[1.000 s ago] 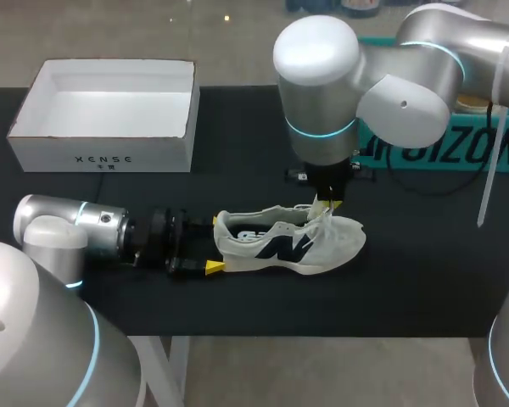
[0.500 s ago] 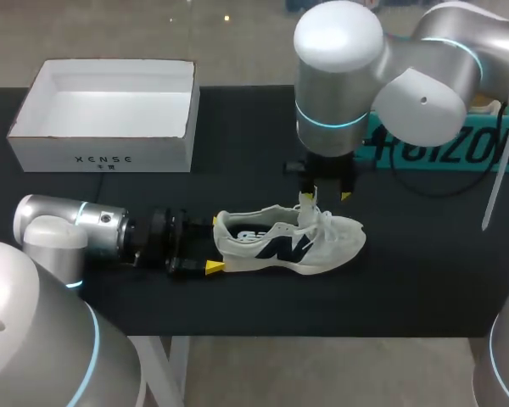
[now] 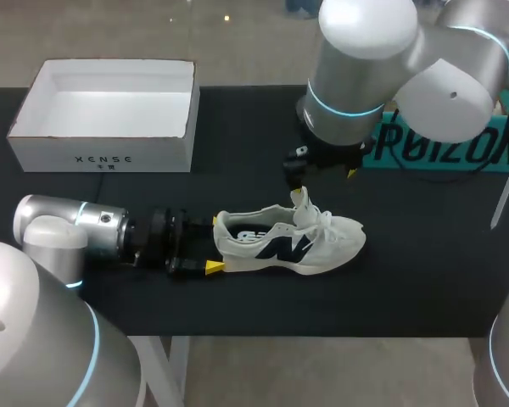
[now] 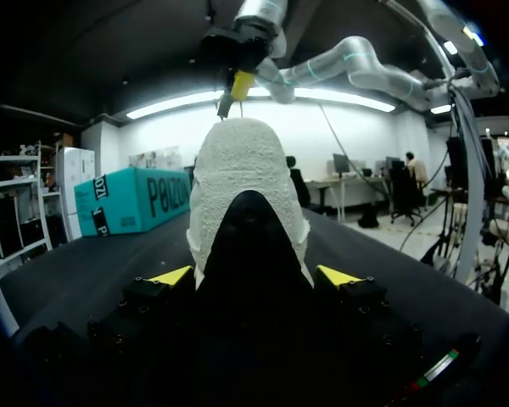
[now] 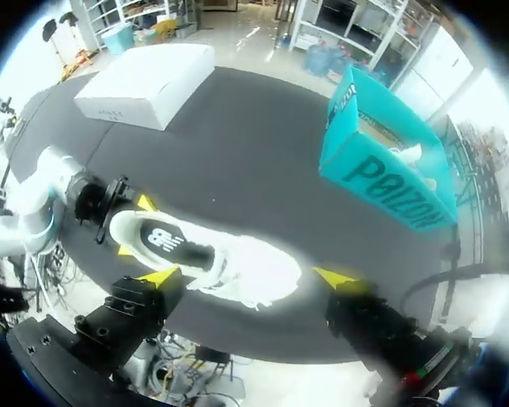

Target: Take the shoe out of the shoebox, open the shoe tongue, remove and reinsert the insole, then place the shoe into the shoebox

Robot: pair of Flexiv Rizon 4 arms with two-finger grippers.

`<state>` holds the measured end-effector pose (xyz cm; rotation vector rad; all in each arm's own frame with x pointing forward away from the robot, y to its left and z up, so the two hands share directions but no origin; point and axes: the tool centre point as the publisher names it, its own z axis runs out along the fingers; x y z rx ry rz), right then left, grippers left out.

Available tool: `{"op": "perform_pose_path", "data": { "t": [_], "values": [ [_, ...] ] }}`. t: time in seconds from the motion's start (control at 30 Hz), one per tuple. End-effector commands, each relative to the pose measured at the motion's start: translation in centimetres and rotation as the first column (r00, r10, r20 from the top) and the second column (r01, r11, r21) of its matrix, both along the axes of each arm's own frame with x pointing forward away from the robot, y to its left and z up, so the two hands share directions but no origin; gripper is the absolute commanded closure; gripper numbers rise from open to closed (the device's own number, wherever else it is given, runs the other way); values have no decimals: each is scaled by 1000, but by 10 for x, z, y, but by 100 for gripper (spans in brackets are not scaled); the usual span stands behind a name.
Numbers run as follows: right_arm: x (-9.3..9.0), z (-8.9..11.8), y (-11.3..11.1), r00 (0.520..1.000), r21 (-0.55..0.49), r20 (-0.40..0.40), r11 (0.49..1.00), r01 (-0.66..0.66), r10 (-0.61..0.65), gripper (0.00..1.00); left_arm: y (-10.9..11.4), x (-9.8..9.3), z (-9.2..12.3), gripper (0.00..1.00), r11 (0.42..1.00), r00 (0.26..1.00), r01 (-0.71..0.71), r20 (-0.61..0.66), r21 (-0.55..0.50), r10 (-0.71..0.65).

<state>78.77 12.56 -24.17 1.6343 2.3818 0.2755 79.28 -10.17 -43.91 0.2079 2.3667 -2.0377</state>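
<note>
Right gripper [image 5: 246,277] is mostly hidden under its own wrist from overhead, and I can make out the insole. I count one shoe [image 3: 288,242] and two shoeboxes [image 3: 102,157]. That gripper hangs spread wide above the shoe, holding nothing. Left gripper [image 4: 253,275] is clenched on the heel, with the white shoebox well apart from both.

Robotics lab, robot arm [image 3: 356,76], black worktable [image 3: 441,288]
</note>
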Motion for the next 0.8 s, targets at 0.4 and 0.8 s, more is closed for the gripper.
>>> {"op": "perform_pose_path", "data": {
  "t": [0.4,0.8],
  "values": [
    [-27,9,-14,634,-138,138,649,-748,761,0,-1,0,-4,100,1000,1000,-1,0,1,1],
    [-29,12,8,485,-179,66,488,-854,872,0,-1,0,-4,100,1000,1000,-1,0,1,1]
  ]
}}
